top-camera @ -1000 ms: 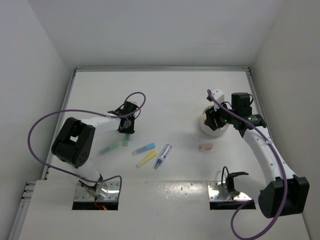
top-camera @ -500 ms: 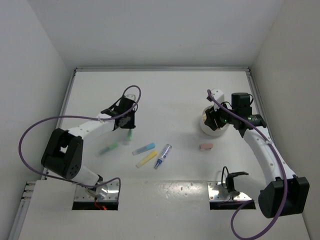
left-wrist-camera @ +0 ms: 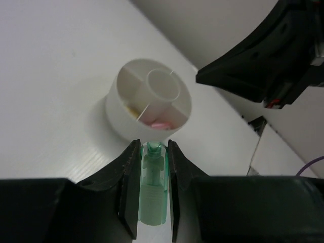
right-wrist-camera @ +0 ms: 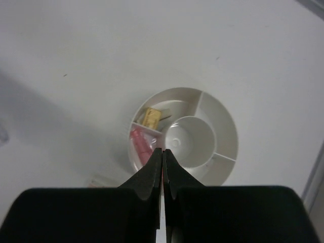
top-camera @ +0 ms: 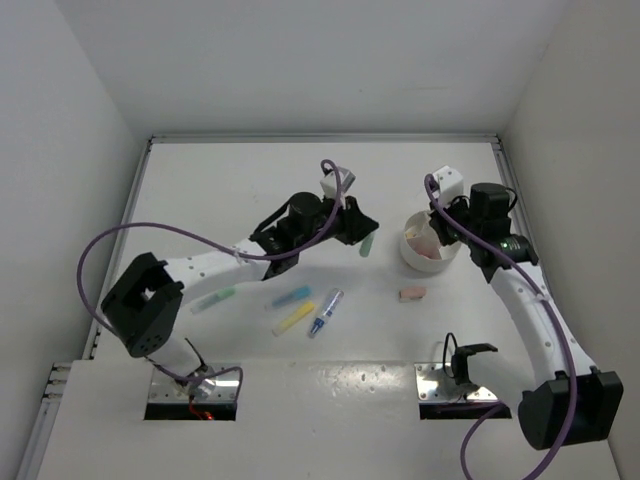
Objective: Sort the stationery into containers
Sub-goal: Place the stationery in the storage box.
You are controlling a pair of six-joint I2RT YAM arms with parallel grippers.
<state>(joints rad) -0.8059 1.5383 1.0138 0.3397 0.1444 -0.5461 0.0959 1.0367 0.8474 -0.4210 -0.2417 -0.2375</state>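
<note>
A green pen (left-wrist-camera: 153,187) sits lengthwise between my left gripper's (left-wrist-camera: 153,152) fingers, which are shut on it. In the top view that gripper (top-camera: 362,238) hangs just left of the round white divided bowl (top-camera: 424,263). My right gripper (right-wrist-camera: 162,151) is shut with nothing in it, right above the bowl (right-wrist-camera: 225,124). One compartment holds a pink pen (right-wrist-camera: 140,143), another a beige block (right-wrist-camera: 152,117). On the table lie a green highlighter (top-camera: 215,298), a blue one (top-camera: 290,297), a yellow one (top-camera: 293,318), a purple-blue pen (top-camera: 326,312) and a pink eraser (top-camera: 412,293).
Two square metal plates (top-camera: 195,385) (top-camera: 455,386) sit at the near edge by the arm bases. White walls close in the table on three sides. The right arm's black body (left-wrist-camera: 273,55) looms beyond the bowl in the left wrist view.
My left arm has swung far to the right with the green pen, from the table's left middle to beside the bowl. The right gripper has risen slightly over the bowl and shut.
</note>
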